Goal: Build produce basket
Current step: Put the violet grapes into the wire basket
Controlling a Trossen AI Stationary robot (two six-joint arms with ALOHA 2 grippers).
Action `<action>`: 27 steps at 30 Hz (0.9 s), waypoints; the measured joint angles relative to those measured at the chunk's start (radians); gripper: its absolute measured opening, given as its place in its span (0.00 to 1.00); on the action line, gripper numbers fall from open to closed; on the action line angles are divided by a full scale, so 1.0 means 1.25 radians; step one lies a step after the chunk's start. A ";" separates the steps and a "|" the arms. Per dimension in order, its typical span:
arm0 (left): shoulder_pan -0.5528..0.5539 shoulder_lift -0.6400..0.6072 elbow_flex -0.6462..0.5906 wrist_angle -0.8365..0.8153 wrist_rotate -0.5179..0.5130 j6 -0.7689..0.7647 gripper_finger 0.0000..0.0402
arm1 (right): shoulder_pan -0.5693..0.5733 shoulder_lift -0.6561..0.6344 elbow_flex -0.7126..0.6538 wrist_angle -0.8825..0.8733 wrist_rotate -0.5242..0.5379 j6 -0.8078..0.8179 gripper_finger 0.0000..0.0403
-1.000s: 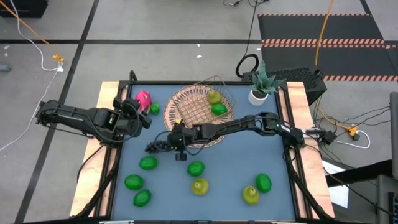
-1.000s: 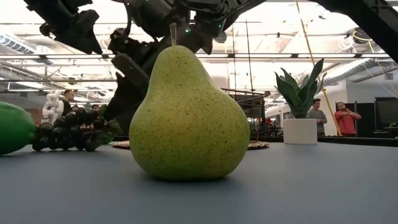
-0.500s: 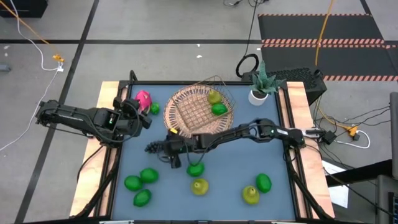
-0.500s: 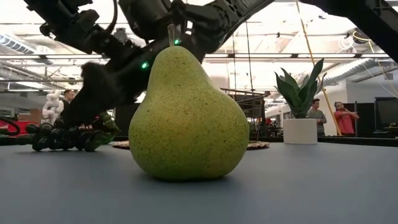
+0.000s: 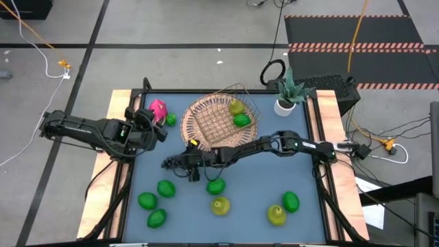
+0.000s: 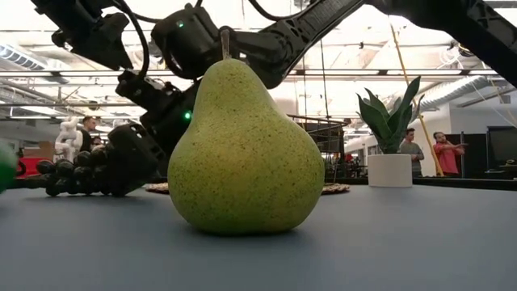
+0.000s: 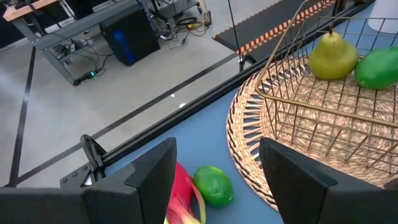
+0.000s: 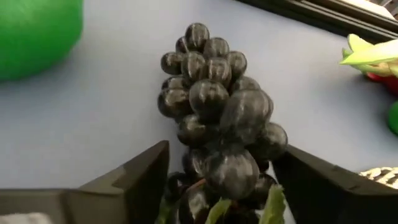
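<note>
The dark grape bunch [image 5: 171,162] lies on the blue table, left of centre. My right gripper [image 5: 185,163] reaches level across to it and is open, one finger on each side of its stem end [image 8: 217,168]. The copper wire basket [image 5: 223,116] sits on a round wicker mat and holds a pear [image 5: 236,106] and a lime [image 5: 241,120]. My left gripper [image 5: 155,128] waits open at the table's left side, beside the pink dragon fruit [image 5: 158,108] and a lime [image 5: 170,119]. My right gripper's open fingers [image 8: 146,171] come level from the table's right and flank the stem end of the grape bunch [image 8: 236,174]. I cannot tell whether they touch it. The bunch lies on the table.
Loose limes [image 5: 166,188], [image 5: 146,201], [image 5: 157,218], [image 5: 216,185], [image 5: 291,201] and two pears [image 5: 219,205], [image 5: 276,215] lie across the near half. One pear [image 6: 245,153] fills the low view. A potted plant [image 5: 287,96] stands at the far right corner. People stand in the room behind.
My right gripper has moved down and toward the table's near left, from the mat's edge to the grape bunch, and now stands around its stem end. The lime nearest the grapes has rolled a little toward the near edge. The grapes have stayed where they were.
</note>
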 joint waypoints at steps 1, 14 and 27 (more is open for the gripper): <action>0.000 0.000 0.000 0.000 0.000 0.000 0.58 | 0.000 0.000 0.000 -0.003 0.000 0.004 0.59; 0.000 0.000 0.000 -0.001 0.003 0.020 0.58 | 0.013 -0.091 0.000 -0.011 0.000 -0.036 0.16; -0.009 0.000 0.000 -0.004 0.038 0.019 0.58 | -0.037 -0.325 0.000 -0.273 0.148 -0.107 0.18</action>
